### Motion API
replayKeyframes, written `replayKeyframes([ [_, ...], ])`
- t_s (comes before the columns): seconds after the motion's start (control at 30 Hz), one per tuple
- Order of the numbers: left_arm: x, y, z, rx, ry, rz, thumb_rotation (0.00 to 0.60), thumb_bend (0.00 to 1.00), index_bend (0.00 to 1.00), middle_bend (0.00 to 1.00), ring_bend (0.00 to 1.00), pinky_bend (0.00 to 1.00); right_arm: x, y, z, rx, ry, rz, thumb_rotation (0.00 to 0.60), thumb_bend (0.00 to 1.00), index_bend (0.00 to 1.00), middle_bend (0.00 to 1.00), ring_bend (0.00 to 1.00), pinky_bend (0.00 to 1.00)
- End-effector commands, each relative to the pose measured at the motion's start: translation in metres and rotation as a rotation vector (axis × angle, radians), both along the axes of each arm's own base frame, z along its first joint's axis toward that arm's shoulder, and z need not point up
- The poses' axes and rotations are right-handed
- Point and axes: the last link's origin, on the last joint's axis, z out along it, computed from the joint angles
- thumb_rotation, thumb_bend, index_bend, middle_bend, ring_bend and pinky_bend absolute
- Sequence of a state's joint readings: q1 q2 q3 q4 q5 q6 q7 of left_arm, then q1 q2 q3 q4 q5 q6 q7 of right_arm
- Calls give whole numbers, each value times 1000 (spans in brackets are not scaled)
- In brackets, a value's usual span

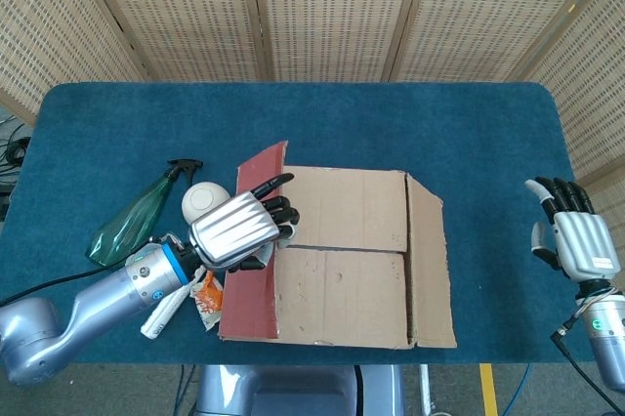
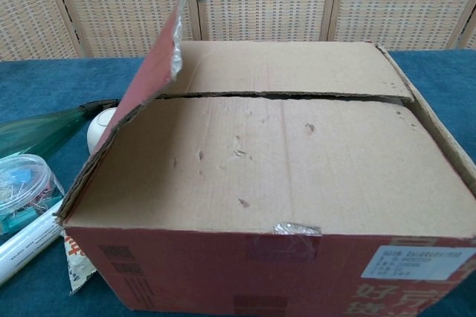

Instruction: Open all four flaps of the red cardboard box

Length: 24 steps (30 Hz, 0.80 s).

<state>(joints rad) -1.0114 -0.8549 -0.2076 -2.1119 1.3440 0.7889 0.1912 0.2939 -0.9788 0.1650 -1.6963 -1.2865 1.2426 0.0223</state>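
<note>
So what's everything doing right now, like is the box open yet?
Box: mostly closed, two middle flaps flat.
Left flap: lifted nearly upright.
Right flap: lying down.
Left robot hand: holding the left flap's edge.
Right robot hand: empty, fingers apart, away from the box.
Spray bottle: lying on its side.
</note>
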Motion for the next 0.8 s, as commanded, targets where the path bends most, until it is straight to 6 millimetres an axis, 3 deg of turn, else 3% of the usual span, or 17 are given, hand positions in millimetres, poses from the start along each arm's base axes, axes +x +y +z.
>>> replayKeyframes([
  [0.03, -5, -3, 6, 10, -3, 3, 347, 1000, 538, 348, 274, 2, 1, -1, 0, 2, 0, 3, 600, 768, 111, 100, 0, 23],
  [0.8, -66, -23, 57, 104, -5, 96, 347, 1000, 538, 352, 280, 2, 14, -8, -10, 28, 5, 26, 600, 765, 110, 100, 0, 23],
])
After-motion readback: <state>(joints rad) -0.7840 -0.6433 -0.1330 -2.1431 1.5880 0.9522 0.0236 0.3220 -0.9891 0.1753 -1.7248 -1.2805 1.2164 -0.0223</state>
